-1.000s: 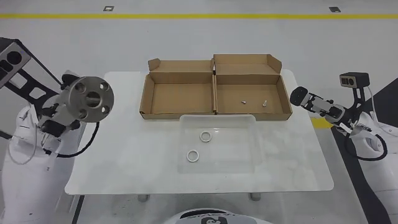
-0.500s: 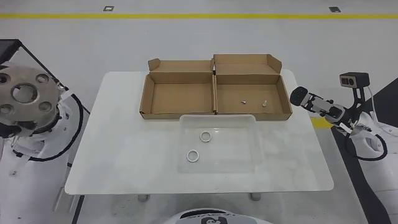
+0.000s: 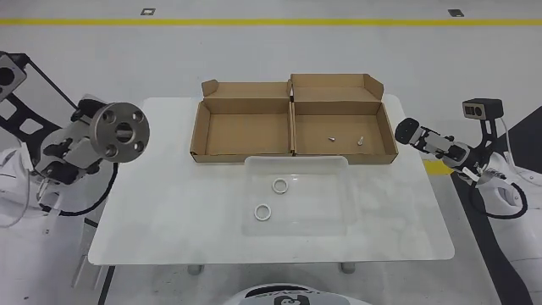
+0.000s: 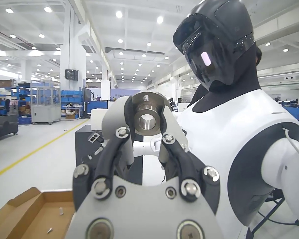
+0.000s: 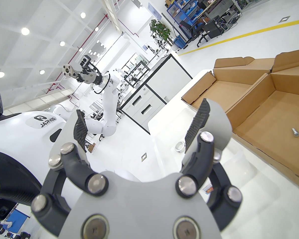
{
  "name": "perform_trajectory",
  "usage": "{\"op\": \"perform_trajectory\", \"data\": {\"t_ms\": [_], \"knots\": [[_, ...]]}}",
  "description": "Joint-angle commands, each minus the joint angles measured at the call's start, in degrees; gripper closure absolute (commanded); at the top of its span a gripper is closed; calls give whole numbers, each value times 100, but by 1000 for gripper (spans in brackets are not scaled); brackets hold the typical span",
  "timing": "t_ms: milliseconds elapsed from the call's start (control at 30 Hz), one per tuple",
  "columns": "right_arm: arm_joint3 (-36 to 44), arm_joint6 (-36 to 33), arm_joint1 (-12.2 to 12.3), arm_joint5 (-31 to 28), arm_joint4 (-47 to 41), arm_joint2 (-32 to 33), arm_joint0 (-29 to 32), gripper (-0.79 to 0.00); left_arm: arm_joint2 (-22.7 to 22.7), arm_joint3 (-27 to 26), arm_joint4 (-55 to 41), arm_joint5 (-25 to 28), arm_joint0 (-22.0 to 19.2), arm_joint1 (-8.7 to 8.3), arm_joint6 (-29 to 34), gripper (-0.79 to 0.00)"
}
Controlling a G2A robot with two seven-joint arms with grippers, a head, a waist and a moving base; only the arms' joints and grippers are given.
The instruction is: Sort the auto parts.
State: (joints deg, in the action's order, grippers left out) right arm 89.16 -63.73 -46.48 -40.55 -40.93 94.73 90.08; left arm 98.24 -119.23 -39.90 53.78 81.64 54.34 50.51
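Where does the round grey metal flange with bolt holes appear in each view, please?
Top view: the round grey metal flange sits beside the white table's left edge.
Left wrist view: the flange is close up, clamped in the left pincer.
Right wrist view: the flange is far off beyond the table.
Shared landmark: the open brown cardboard boxes.

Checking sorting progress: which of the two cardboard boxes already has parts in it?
The cardboard box nearer the right gripper; only its floor holds two small bolts.
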Motion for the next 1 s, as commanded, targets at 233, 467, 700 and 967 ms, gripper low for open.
{"op": "perform_trajectory", "data": {"t_ms": [233,467,700,967], "knots": [[0,0,0,0,0,0,0,-785,-60,19,-404,128,108,-74,-129,0],[0,0,0,0,0,0,0,-785,-28,18,-727,64,178,-107,-65,0],[0,0,0,0,0,0,0,-785,-18,16,-760,37,189,-112,-38,0],[0,0,0,0,0,0,0,-785,-18,16,-760,37,189,-112,-38,0]]}}
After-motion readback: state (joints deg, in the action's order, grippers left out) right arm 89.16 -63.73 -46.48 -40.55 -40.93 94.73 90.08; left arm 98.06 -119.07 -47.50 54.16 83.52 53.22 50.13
